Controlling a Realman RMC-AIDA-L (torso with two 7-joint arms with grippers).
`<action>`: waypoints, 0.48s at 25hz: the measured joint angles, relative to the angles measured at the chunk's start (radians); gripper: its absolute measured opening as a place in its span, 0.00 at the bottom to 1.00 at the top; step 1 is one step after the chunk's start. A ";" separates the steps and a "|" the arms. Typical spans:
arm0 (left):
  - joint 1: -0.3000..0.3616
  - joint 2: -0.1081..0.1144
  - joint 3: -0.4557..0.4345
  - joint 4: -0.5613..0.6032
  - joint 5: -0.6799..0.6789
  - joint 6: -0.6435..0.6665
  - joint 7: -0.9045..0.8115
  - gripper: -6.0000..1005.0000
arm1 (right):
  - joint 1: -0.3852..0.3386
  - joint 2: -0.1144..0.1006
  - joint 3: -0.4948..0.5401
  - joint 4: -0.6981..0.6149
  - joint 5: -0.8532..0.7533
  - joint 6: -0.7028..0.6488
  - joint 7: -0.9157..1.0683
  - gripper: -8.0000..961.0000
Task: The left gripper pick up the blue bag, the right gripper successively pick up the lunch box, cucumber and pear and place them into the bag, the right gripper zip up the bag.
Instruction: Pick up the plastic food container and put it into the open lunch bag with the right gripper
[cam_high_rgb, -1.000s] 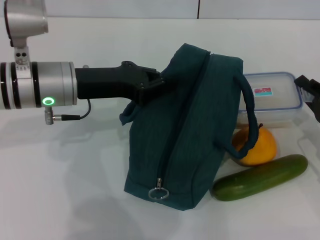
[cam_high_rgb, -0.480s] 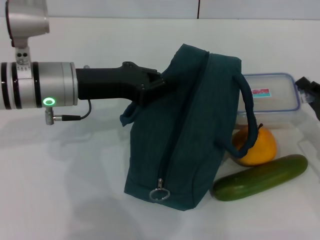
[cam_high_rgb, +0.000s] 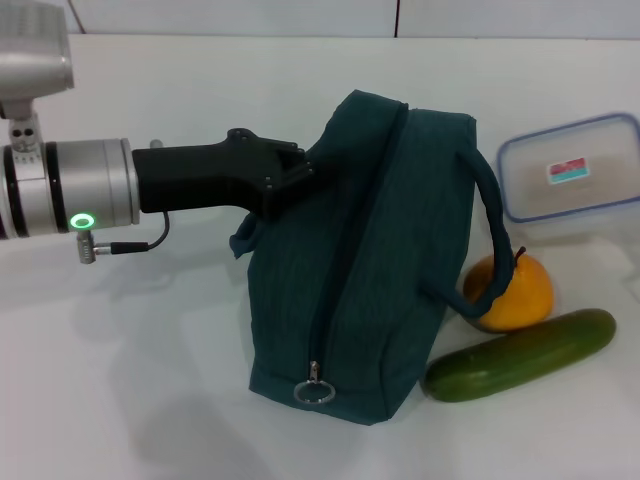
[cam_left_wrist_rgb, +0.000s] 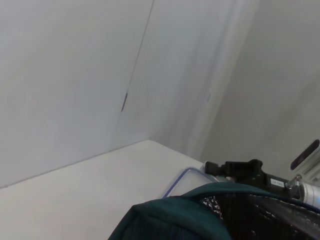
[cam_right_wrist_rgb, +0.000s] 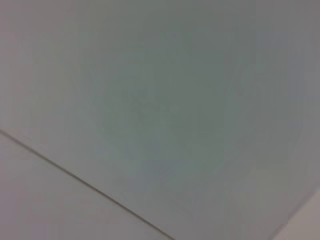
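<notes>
The left gripper (cam_high_rgb: 318, 168), fingers clamped on the upper edge of the blue bag (cam_high_rgb: 375, 260), holds it upright on the surface (cam_high_rgb: 150, 340), zipper line running from the near ring pull away toward the wall, where a slipping pinch of fabric could let it slump onto the pear (cam_high_rgb: 515, 290) and cucumber (cam_high_rgb: 520, 355) just beside it.

Teal bag (cam_high_rgb: 380, 260) upright; pear (cam_high_rgb: 512, 290), cucumber (cam_high_rgb: 520, 356), lunch box (cam_high_rgb: 570, 178) beside.
</notes>
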 joint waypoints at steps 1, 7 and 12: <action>0.003 0.000 0.000 0.000 -0.005 0.001 0.003 0.05 | -0.008 -0.001 0.000 -0.017 0.000 -0.006 -0.014 0.11; 0.012 -0.001 0.001 0.002 -0.027 0.007 0.005 0.05 | -0.045 -0.004 0.015 -0.056 0.019 -0.080 -0.104 0.11; 0.008 -0.001 0.010 0.007 -0.040 0.010 0.013 0.05 | -0.051 -0.010 0.006 -0.077 0.014 -0.139 -0.167 0.11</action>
